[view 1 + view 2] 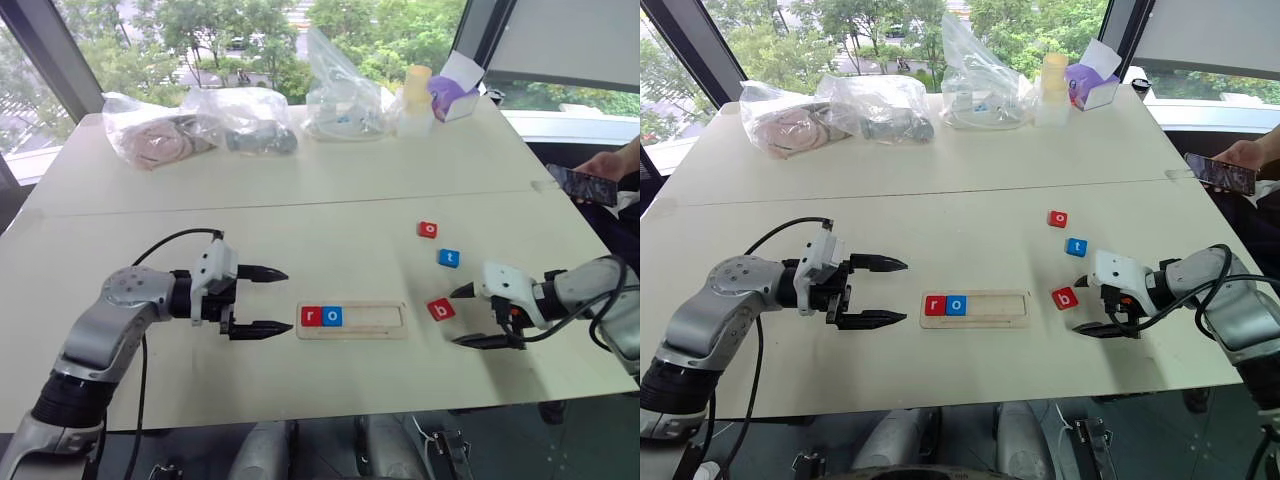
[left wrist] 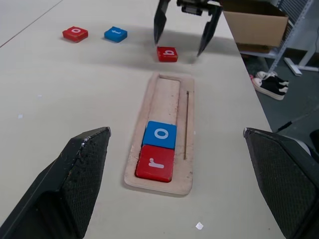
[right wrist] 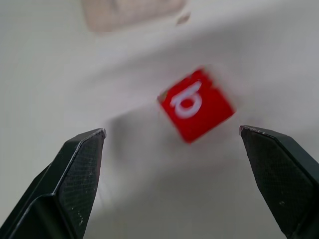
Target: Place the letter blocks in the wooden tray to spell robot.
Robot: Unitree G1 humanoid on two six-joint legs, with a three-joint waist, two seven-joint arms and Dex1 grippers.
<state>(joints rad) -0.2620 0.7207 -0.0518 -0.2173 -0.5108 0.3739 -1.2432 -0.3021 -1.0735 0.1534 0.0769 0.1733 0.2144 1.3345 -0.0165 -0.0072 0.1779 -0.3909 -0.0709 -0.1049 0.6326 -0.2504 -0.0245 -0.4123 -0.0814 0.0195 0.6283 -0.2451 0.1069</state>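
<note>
While parked on the white table, wooden tray sits near the front edge, roughly centred, long side parallel to that edge. Holds two blocks at its left end: red r block in the end slot, blue o block touching it on the right. Rest of tray bare.

Left gripper hovers just left of the tray's left end, fingers spread wide, nothing between them, pointing along the tray.

Right gripper sits toward the right edge of the table, fingers wide apart, holding nothing. Red b block lies flat on the table just beside those fingertips, between tray's right end and gripper, skewed relative to the tray; not touching the tray. Contact with the fingers: cannot tell.

Blue t block lies behind the b block, farther from the front edge. Red o block lies a bit further back again, close to the t, apart from it.

Along the back edge: several clear plastic bags with contents, plus a purple box near the back right corner.

Off the right edge: a person's hand holding a phone.
</note>
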